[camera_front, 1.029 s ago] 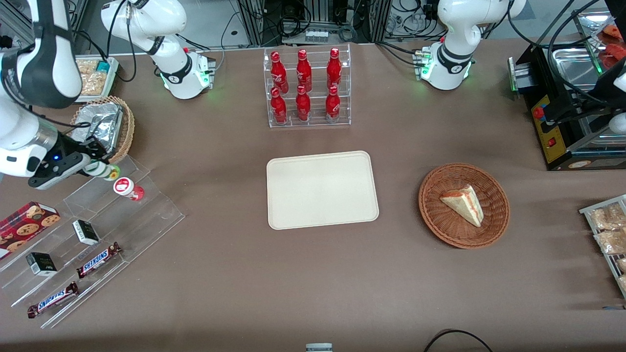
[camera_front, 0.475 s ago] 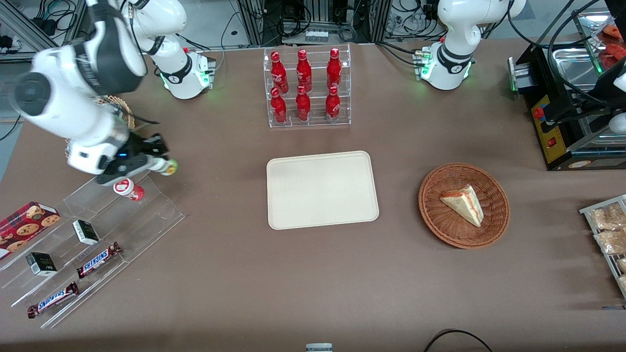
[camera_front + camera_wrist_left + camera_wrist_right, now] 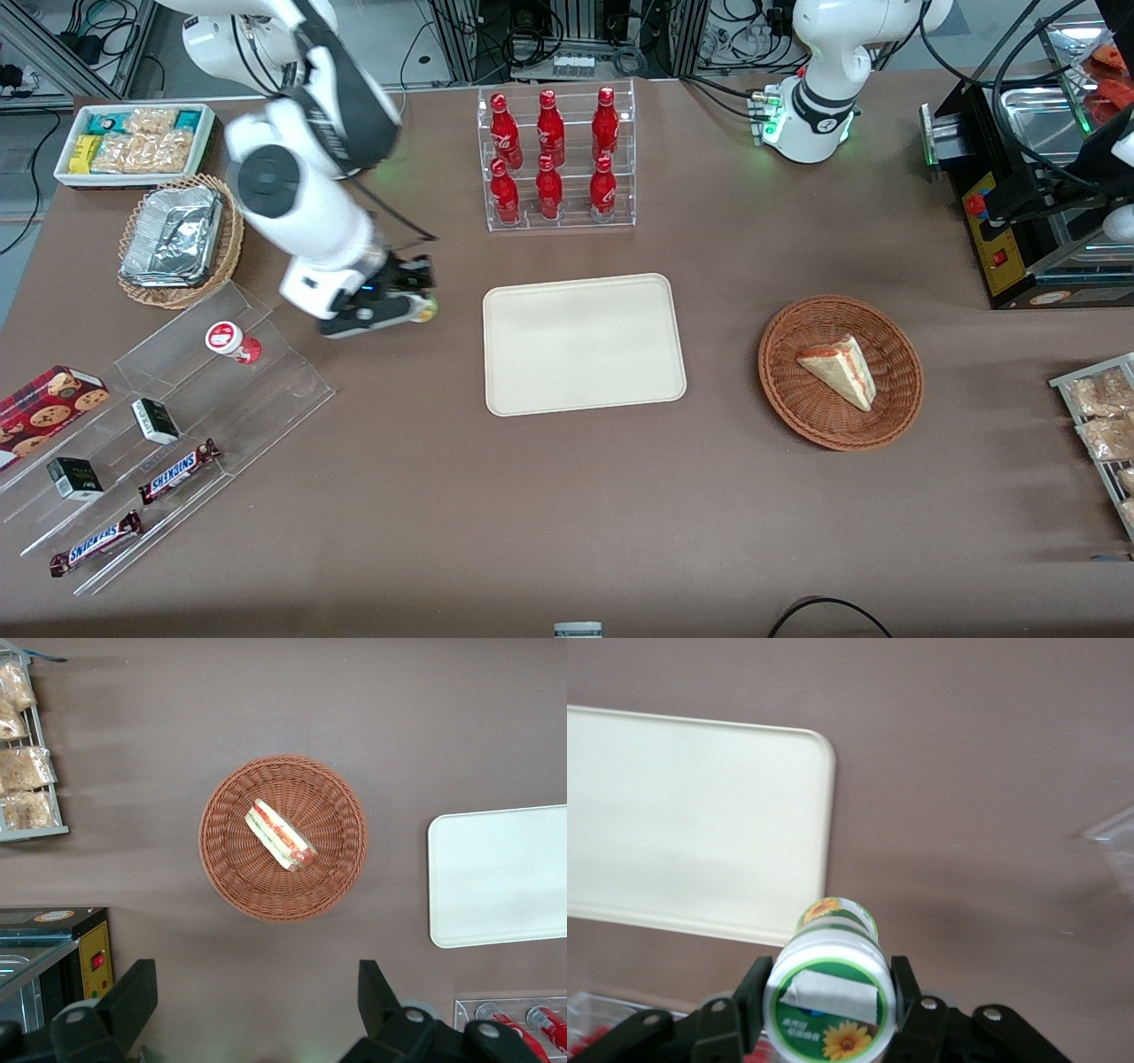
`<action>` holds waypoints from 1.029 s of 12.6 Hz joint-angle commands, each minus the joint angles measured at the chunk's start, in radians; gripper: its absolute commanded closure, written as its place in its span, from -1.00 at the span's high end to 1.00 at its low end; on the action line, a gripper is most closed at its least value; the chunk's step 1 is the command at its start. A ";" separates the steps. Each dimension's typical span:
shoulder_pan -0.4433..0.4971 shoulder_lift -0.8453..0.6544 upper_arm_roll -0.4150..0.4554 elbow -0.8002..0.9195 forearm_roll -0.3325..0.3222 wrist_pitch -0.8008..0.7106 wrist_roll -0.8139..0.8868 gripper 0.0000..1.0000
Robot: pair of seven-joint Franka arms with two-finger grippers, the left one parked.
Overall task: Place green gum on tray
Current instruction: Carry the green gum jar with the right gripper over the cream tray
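Observation:
The green gum [image 3: 829,988], a white canister with a green-rimmed lid and sunflower label, is clamped between the two black fingers [image 3: 753,1001] of my gripper [image 3: 828,997]. In the front view the gripper [image 3: 409,306] carries the gum [image 3: 425,307] above the brown table, beside the tray [image 3: 583,343] on the side toward the working arm's end. The cream tray lies flat with nothing on it, and its rounded corner [image 3: 819,749] shows past the canister.
A red-lidded canister [image 3: 232,341] rests on the clear acrylic stepped rack [image 3: 168,425] with Snickers bars and small boxes. A rack of red bottles [image 3: 556,159] stands farther from the camera than the tray. A wicker basket with a sandwich [image 3: 840,372] lies toward the parked arm's end.
The arm has swung from the acrylic rack toward the tray, carrying the green gum with it. The red-lidded canister stays on the rack.

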 commanded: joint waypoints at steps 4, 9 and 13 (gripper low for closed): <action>0.217 0.290 -0.015 0.214 -0.092 0.170 0.386 -1.00; 0.350 0.474 -0.018 0.310 -0.230 0.269 0.624 -1.00; 0.361 0.530 -0.018 0.309 -0.266 0.326 0.637 -1.00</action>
